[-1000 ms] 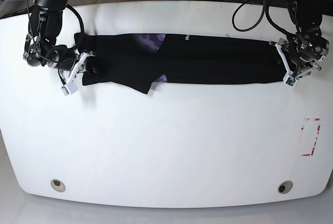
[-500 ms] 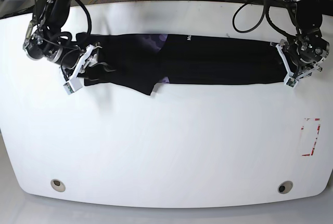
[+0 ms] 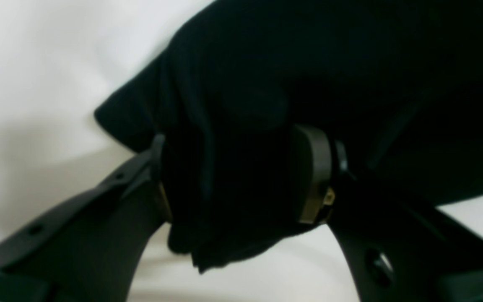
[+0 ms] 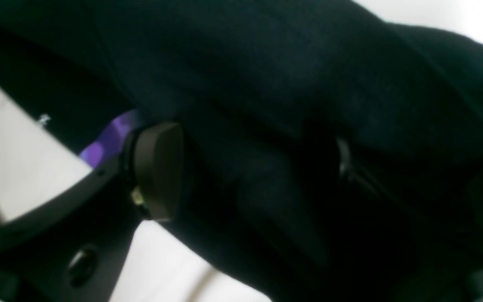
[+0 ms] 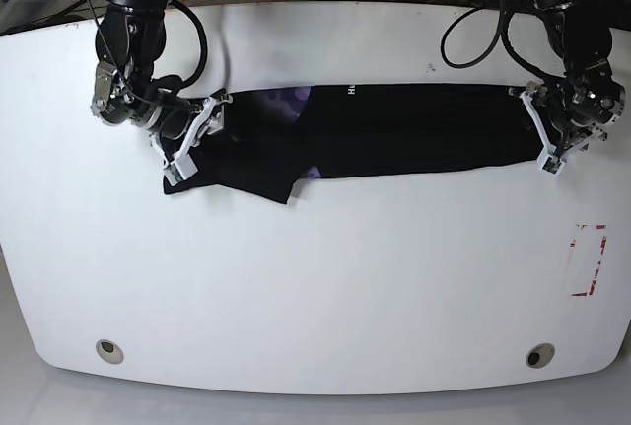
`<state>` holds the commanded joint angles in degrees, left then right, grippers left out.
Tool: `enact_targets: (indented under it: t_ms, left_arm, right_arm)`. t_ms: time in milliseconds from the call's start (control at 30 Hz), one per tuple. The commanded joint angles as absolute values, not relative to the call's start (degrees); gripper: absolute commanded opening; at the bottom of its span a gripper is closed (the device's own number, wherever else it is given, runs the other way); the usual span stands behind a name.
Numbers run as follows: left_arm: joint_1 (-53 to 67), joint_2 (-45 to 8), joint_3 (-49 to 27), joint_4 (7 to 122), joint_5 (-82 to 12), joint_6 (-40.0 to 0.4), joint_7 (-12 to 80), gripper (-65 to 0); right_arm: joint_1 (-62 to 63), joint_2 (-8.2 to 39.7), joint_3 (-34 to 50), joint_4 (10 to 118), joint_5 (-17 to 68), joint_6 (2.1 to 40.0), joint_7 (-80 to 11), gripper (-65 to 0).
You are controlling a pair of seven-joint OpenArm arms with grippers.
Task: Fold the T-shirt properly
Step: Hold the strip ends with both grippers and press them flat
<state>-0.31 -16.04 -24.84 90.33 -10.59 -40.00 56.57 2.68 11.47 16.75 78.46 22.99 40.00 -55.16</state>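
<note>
The large black cloth T-shirt (image 5: 394, 129), its long axis lying from 9 to 3 o'clock across the white table (image 5: 315, 287), has the right gripper (image 5: 192, 139) and the left gripper (image 5: 542, 134) open at its ends, cloth lying loose between both pairs of fingers (image 3: 312, 176).

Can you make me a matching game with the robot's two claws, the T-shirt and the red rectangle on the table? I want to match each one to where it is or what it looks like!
Things:
1. left gripper
2. right gripper
3. T-shirt
4. red rectangle

Places or looks:
A. lies in a long black strip across the white table
B. marked on the table near the base view's right edge, with nothing on it
C. is open at the shirt's end on the base view's left
D. is open at the shirt's end on the base view's right

Pairs: 1-D, 2-C, 3-A, 4-B
</note>
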Motion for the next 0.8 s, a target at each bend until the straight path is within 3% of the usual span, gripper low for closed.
enact_targets:
  t_ms: [167,400,800]
  left_arm:
    - [-4.5,-16.0,-31.0,90.5,-18.5,-40.0,63.9,-17.5]
    - [-6.6,-17.2,-40.1,89.9,-27.8,-40.0,72.2,-16.5]
    - [-3.3,-17.2,-40.5,77.9,-31.4,-40.0,69.0,-16.5]
  right_arm:
    - [5.0,11.5,16.5,78.3,21.1,40.0,-55.2,-21.9]
    - [5.0,11.4,16.5,78.4,21.1,40.0,-55.2,-21.9]
    - [5.0,11.0,16.5,78.4,21.1,40.0,-55.2,-21.9]
